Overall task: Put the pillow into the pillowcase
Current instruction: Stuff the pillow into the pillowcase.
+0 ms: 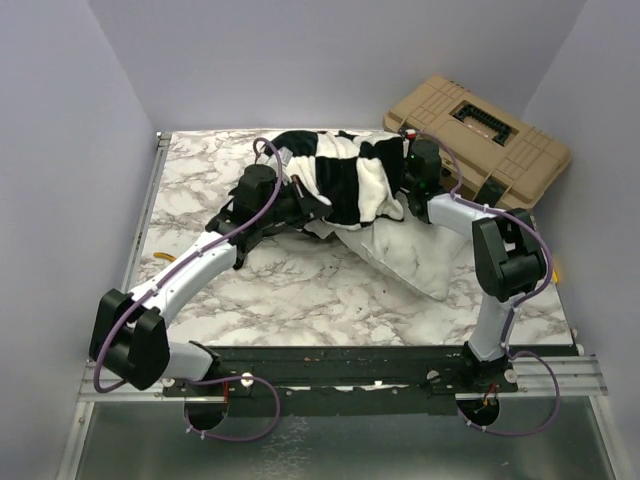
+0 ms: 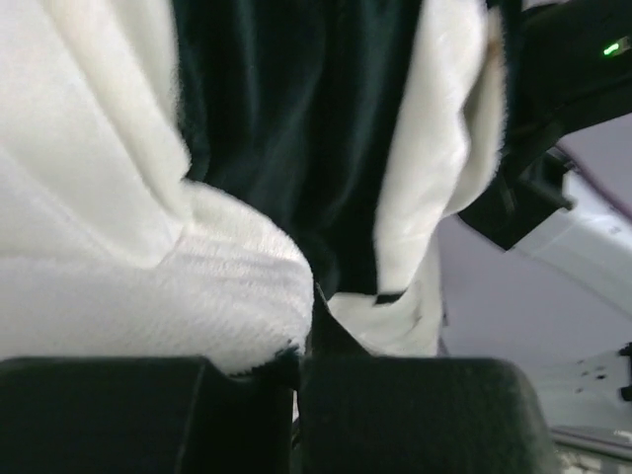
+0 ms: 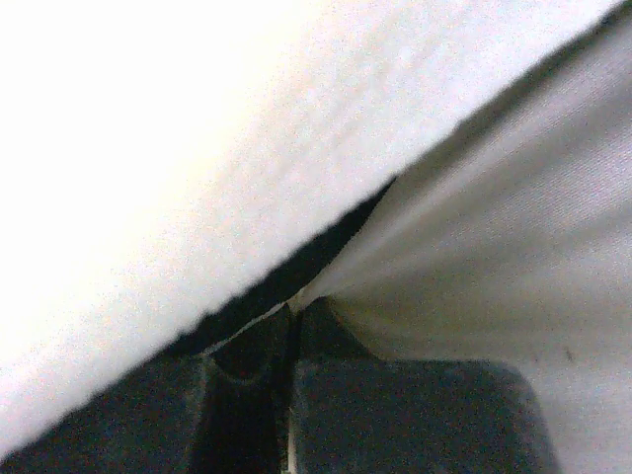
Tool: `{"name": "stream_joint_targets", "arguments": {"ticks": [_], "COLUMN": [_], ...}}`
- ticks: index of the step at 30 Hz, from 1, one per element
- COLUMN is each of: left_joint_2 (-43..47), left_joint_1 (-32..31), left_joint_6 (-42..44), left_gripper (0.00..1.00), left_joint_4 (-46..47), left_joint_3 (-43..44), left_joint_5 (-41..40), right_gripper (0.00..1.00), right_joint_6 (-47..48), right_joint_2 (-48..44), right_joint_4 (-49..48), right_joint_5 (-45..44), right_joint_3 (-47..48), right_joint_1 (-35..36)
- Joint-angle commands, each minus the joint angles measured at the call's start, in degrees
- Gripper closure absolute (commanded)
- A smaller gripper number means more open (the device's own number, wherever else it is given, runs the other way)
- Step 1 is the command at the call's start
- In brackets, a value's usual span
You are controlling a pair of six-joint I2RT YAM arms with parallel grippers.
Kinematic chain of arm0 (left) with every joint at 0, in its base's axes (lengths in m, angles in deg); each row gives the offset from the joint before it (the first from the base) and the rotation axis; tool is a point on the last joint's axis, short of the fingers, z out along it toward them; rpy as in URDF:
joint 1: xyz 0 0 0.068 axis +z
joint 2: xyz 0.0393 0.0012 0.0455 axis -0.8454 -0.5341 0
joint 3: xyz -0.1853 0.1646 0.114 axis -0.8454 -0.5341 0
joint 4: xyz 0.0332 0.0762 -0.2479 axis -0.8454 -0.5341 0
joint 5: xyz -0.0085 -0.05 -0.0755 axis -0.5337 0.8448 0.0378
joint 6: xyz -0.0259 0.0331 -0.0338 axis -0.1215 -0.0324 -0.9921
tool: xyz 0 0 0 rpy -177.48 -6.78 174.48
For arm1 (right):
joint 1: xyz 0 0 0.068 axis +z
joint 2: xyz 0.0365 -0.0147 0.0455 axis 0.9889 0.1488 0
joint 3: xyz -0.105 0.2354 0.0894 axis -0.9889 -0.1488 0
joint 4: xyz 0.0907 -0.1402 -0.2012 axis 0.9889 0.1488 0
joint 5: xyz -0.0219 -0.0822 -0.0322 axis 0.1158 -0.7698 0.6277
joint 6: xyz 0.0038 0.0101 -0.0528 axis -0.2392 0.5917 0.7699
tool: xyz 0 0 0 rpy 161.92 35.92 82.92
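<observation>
The black-and-white checked pillowcase (image 1: 335, 170) lies bunched at the back middle of the table. The white pillow (image 1: 410, 255) sticks out of it toward the front right, its far end hidden inside. My left gripper (image 1: 303, 197) is at the case's left hem. In the left wrist view this gripper (image 2: 301, 346) is shut on a fold of the pillowcase (image 2: 286, 148). My right gripper (image 1: 413, 190) is at the case's right side. Seen from the right wrist, it (image 3: 293, 316) is shut on the pillow, with the smooth pillow (image 3: 513, 237) cloth against the tips.
A tan hard case (image 1: 480, 135) sits at the back right corner, just behind the right arm. The marble table (image 1: 250, 290) is walled in by pale panels on the left, back and right. Both arm bases stand on the rail at the near edge.
</observation>
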Motion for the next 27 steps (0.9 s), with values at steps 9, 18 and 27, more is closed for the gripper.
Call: {"name": "stream_joint_targets", "arguments": {"ticks": [9,18,27], "left_joint_2": [5.9,0.7,-9.6], "left_joint_1": [-0.8,-10.1,-15.8], "left_joint_6": [13.4,30.2,41.5], "left_gripper": [0.32,0.01,0.01], "left_joint_4": [-23.9,-29.3,-25.0], "left_joint_3": [5.6,21.0,22.4], "left_joint_5": [-4.6,-14.2,-31.8], "right_gripper": [1.00,1.00,1.00], "right_joint_6": [-1.2,-0.3,-2.0], "right_joint_2": [-2.9,-4.4,-4.6], "right_joint_4": [2.4,17.3,17.6], "right_joint_5": [-4.4,-5.9,-5.9], "right_joint_3": [8.3,9.5,10.0], "right_joint_1": [0.9,0.8,0.9]}}
